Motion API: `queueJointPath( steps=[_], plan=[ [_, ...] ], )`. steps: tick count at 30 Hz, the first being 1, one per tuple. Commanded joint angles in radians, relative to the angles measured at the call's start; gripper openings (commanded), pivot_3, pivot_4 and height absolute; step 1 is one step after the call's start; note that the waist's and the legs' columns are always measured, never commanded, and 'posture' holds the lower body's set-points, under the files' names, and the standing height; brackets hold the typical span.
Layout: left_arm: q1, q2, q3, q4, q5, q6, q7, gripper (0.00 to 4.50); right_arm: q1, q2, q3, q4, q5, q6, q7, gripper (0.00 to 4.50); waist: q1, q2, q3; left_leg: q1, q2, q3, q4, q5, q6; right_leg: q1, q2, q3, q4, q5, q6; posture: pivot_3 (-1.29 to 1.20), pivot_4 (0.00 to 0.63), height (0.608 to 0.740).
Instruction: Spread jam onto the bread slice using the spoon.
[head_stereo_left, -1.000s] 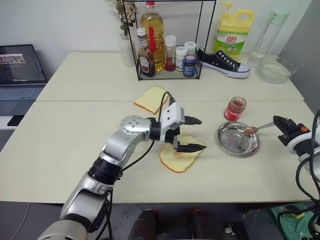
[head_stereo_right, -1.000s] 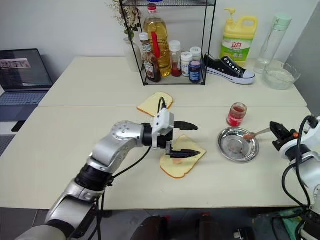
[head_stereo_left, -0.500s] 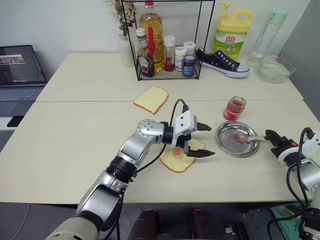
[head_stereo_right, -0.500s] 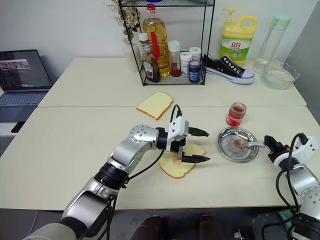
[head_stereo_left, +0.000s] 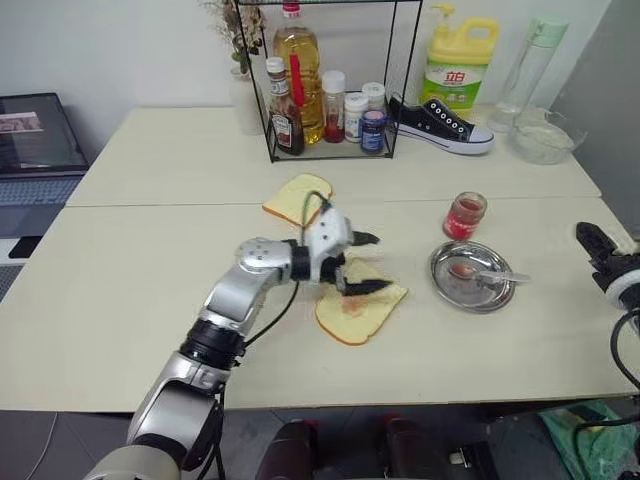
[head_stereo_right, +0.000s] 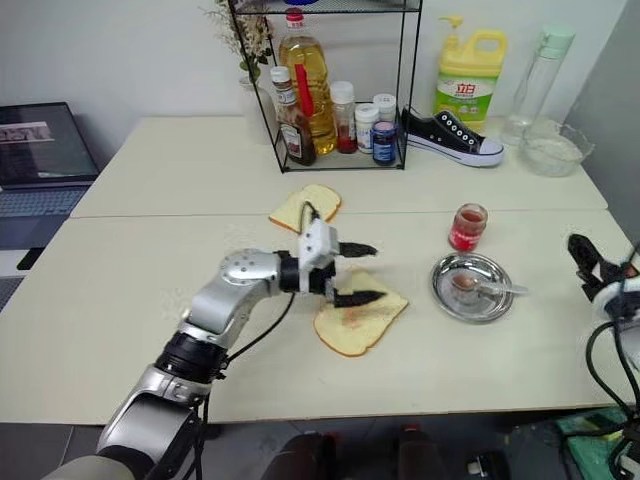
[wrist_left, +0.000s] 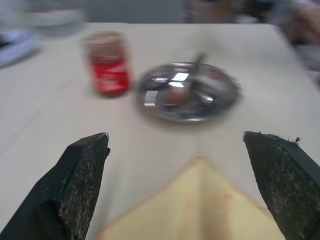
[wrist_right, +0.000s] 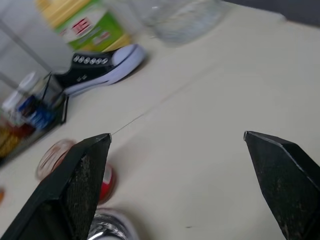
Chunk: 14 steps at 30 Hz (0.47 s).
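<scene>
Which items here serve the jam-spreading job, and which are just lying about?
Job: jam jar; spoon lying in the steel dish; smeared bread slice.
Lying about: second bread slice, wire rack of bottles, sneaker, detergent jug, glass bowl, laptop.

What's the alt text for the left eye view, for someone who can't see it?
A jam-stained spoon lies in a round steel dish on a pale table, with the open right gripper clear of it at the table's right edge. The open left gripper hovers over a red-smeared bread slice; a jam jar stands behind the dish.
</scene>
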<state>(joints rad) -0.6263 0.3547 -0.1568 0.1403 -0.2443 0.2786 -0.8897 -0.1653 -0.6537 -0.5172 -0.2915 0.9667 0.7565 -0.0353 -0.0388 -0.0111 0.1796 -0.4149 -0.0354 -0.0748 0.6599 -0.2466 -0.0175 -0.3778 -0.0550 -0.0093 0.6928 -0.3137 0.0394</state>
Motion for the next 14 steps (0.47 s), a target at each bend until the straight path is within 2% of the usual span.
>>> queueJointPath(
  steps=[1, 5, 9, 14],
  plan=[
    [0.053, 0.024, 0.119, -0.066, 0.051, 0.016, 0.200, 4.50, 0.009, 0.007, 0.245, -0.150, -0.221, -0.075, 0.038, 4.46, 0.002, 0.000, 0.000, 0.000, 0.001, -0.001, 0.000, 0.000, 0.000, 0.000, 0.000, -0.001, 0.000, 0.000, 0.000, 0.00, 0.150, 0.740],
    [0.168, 0.054, 0.178, -0.122, 0.119, 0.028, 0.349, 4.50, 0.031, 0.076, 0.397, -0.181, -0.417, -0.186, 0.037, 4.46, 0.012, 0.000, 0.000, -0.001, -0.001, 0.000, -0.001, 0.000, 0.000, -0.001, 0.000, 0.000, 0.000, 0.000, 0.000, 0.00, 0.150, 0.740],
    [0.292, 0.042, 0.231, -0.207, 0.130, 0.043, 0.449, 4.50, 0.082, 0.171, 0.432, -0.178, -0.507, -0.254, 0.029, 4.46, 0.036, -0.001, 0.000, -0.002, -0.005, 0.000, 0.002, 0.000, -0.001, -0.001, -0.004, 0.000, -0.001, 0.001, 0.002, 0.00, 0.150, 0.740],
    [0.428, 0.009, 0.274, -0.303, 0.118, 0.068, 0.524, 4.50, 0.167, 0.266, 0.460, -0.221, -0.565, -0.258, 0.023, 4.46, 0.042, -0.001, 0.000, -0.001, -0.005, 0.000, 0.001, 0.000, -0.001, 0.001, -0.004, 0.000, -0.003, 0.002, 0.003, 0.00, 0.150, 0.740]
  ],
)
